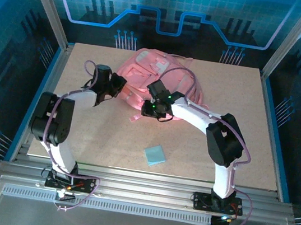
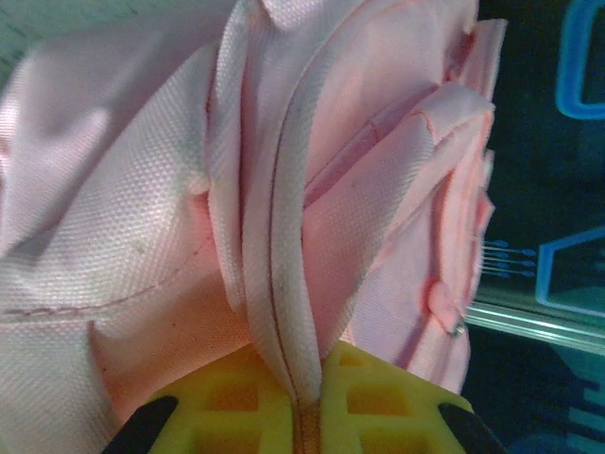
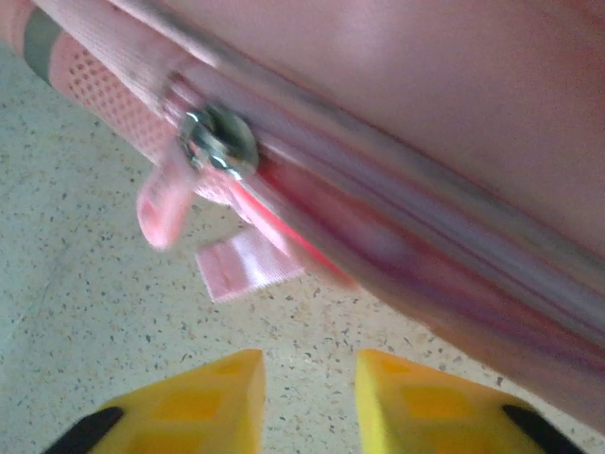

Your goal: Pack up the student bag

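top external: the student bag lies at the far middle of the table, a soft pink heap with its straps trailing to the right. the left gripper sits at the bag's left edge and the right gripper at its near side. a small light-blue square lies flat nearer the arms, well apart from the bag.

left wrist: the left gripper has its yellow fingers pressed together on a raised fold of the student bag — a seam runs down the ridge and into the pinch.

right wrist: the right gripper stands spread, with bare table showing in the gap and nothing between the fingers. just ahead is the student bag, blurred, with a metal zipper slider and a pink tab hanging below it.
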Controlling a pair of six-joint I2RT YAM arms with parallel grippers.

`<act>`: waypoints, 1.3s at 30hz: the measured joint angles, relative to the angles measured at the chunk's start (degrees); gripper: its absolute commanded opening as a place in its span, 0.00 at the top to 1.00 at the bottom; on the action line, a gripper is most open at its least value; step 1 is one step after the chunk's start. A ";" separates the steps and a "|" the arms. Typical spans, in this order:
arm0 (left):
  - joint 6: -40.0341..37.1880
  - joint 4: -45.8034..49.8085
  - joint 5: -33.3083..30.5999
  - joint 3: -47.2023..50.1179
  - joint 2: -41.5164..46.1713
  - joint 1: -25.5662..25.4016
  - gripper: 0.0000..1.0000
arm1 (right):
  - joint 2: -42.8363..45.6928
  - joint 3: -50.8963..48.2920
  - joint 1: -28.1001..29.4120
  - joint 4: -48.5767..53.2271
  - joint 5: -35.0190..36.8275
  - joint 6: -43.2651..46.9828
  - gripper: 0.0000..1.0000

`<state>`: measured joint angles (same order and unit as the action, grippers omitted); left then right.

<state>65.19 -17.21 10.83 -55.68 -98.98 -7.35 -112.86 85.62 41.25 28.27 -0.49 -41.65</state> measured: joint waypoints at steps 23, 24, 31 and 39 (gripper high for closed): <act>6.86 -2.82 -7.23 8.17 8.85 -5.18 1.00 | 0.00 1.09 0.68 -3.04 2.82 -16.61 0.71; 6.88 -2.84 -7.45 8.48 9.33 -5.27 1.00 | -0.07 1.18 0.63 -3.04 2.82 -17.33 0.75; 6.69 -2.82 -8.33 10.12 10.73 -5.57 1.00 | -0.74 1.51 -0.09 -3.87 2.73 -19.45 1.00; 5.33 -3.65 -5.68 9.57 8.76 -2.67 1.00 | 0.94 0.50 -1.22 -4.26 -2.10 -8.76 1.00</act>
<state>70.52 -20.86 5.15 -46.11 -90.21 -10.02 -111.92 86.13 40.03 24.01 -2.59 -50.41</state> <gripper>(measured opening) 0.076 0.059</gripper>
